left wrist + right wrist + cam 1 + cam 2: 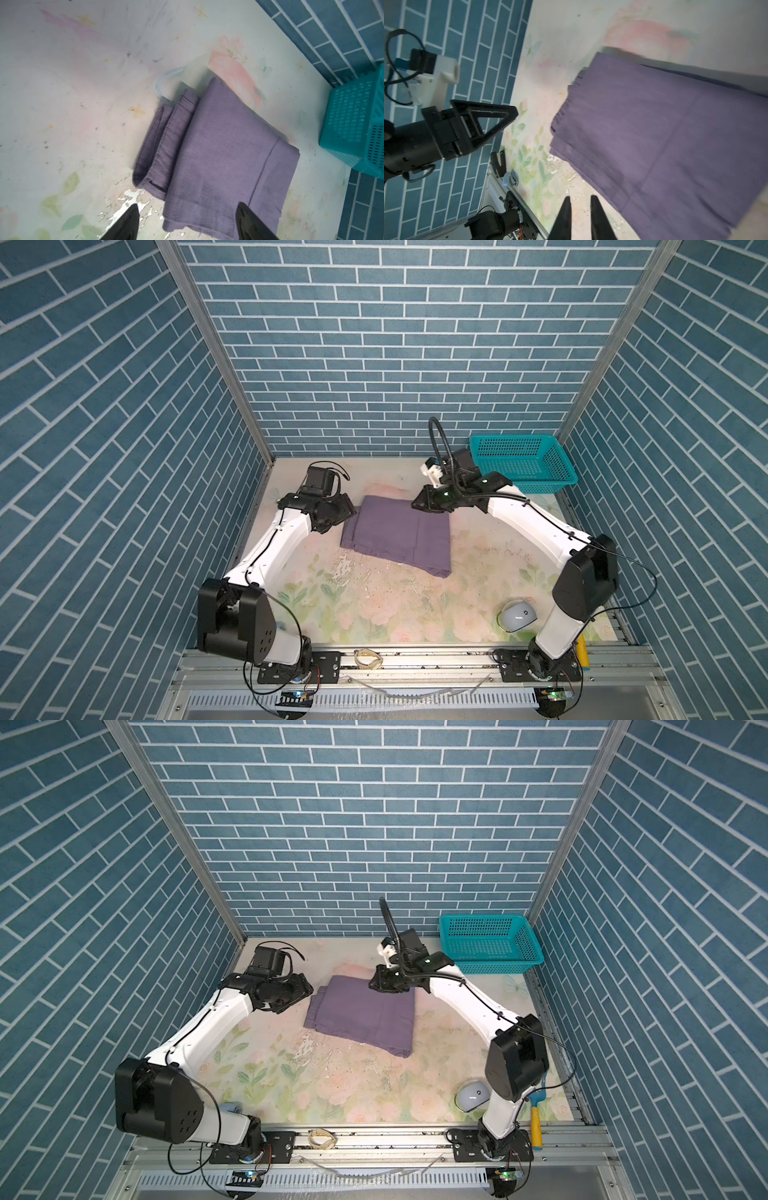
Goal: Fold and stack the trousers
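Trousers (395,537) lie folded, ungripped; left tool (187,204) gapes wide, right tool (580,198) barely parted, both empty.

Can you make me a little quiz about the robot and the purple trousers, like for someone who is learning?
1. True or false: the trousers lie folded on the table.
2. The teal basket stands: A) on the trousers; B) in the table's far right corner; C) in a pincer.
3. What is the left pincer holding?

Key: 1 true; 2 B; 3 nothing, it is open and empty.
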Robot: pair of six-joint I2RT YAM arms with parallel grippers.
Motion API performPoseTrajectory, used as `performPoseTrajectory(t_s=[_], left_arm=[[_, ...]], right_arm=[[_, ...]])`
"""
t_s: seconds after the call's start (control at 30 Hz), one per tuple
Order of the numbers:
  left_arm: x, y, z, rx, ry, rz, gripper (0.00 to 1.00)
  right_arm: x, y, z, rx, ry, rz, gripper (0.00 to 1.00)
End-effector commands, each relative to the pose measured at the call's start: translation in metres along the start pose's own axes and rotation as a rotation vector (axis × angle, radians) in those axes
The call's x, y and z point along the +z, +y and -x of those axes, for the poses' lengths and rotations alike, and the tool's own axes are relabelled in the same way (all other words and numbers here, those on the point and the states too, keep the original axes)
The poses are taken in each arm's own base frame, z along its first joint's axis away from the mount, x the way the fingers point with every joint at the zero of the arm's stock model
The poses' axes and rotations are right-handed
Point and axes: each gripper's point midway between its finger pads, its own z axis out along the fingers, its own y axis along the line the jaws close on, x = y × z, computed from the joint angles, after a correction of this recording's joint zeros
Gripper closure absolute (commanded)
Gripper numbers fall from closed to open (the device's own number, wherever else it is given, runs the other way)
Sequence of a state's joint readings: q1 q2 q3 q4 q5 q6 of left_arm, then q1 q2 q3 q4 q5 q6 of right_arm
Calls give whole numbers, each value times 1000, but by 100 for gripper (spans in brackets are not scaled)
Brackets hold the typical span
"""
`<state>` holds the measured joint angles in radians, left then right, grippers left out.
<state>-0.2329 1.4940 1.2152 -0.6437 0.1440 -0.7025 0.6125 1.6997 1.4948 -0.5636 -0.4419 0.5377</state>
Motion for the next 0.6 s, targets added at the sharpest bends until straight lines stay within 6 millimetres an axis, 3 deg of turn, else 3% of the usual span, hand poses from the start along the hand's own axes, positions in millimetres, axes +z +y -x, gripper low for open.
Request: performPoseTrajectory(t_s=[0.0, 0.13, 0.27, 0.33, 0.47, 0.57], left_arm=[[33, -3, -18, 63, 82, 41, 27], [58, 7, -22, 71, 122, 126, 28], [80, 4, -23, 67, 140, 110, 28], [91, 2, -25, 61, 154, 98, 33], [100, 3, -28, 45, 176, 106, 56], [95, -2, -24, 44, 161, 90, 82]], right_arm=[[13, -27, -36, 65, 53, -22, 81], [7, -42, -52, 110, 52, -25, 80], [6, -45, -53, 121, 45, -25, 78], [8, -46, -51, 125, 45, -23, 78], [10, -45, -50, 137, 44, -14, 78], [9, -47, -52, 142, 46, -19, 77]])
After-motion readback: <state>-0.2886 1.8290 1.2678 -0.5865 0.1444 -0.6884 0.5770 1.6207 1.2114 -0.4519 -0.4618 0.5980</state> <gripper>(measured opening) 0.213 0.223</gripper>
